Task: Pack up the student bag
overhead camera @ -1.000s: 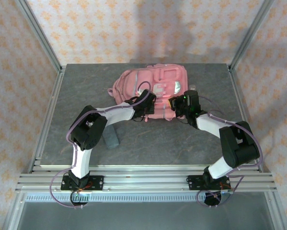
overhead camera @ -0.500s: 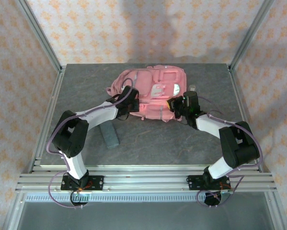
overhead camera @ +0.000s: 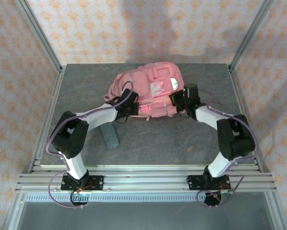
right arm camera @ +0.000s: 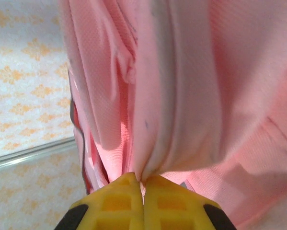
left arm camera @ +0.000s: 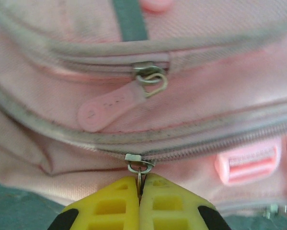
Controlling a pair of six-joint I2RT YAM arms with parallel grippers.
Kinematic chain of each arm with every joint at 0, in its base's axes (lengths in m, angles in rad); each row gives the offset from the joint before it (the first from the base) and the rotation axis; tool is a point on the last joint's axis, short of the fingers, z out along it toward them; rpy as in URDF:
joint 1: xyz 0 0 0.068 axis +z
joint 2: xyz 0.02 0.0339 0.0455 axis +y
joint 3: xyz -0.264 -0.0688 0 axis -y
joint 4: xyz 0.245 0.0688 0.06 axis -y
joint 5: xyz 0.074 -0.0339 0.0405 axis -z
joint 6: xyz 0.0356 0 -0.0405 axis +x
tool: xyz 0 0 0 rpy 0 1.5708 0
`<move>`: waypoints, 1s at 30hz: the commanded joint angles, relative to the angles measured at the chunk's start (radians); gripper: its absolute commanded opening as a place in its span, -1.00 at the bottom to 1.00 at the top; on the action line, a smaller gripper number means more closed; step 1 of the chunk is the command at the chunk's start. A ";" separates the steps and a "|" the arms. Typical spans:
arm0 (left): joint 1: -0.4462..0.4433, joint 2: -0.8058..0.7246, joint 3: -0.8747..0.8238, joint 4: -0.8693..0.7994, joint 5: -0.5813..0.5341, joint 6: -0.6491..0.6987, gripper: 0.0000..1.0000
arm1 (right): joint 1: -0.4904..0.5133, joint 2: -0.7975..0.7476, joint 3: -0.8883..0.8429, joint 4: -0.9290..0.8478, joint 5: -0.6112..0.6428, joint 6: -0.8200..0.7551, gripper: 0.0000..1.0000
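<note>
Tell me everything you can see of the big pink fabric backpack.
The pink fabric student bag lies front up at the far middle of the grey table, with a light patch, grey trim and two front zips. The left gripper pinches its lower metal zip pull; the right gripper pinches a fabric fold.

Left tool (left arm camera: 140, 179) clamped tight, right tool (right arm camera: 142, 179) clamped tight
</note>
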 commanded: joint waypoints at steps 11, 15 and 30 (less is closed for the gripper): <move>-0.156 0.021 0.079 0.045 0.032 -0.024 -1.00 | 0.000 0.020 0.144 -0.194 -0.091 -0.138 -0.03; -0.156 0.013 0.079 0.045 0.025 -0.013 -1.00 | 0.063 -0.036 0.081 -0.216 -0.100 -0.161 0.15; -0.185 0.006 0.057 0.044 0.006 -0.012 -1.00 | 0.195 0.172 0.133 -0.114 -0.152 -0.077 -0.69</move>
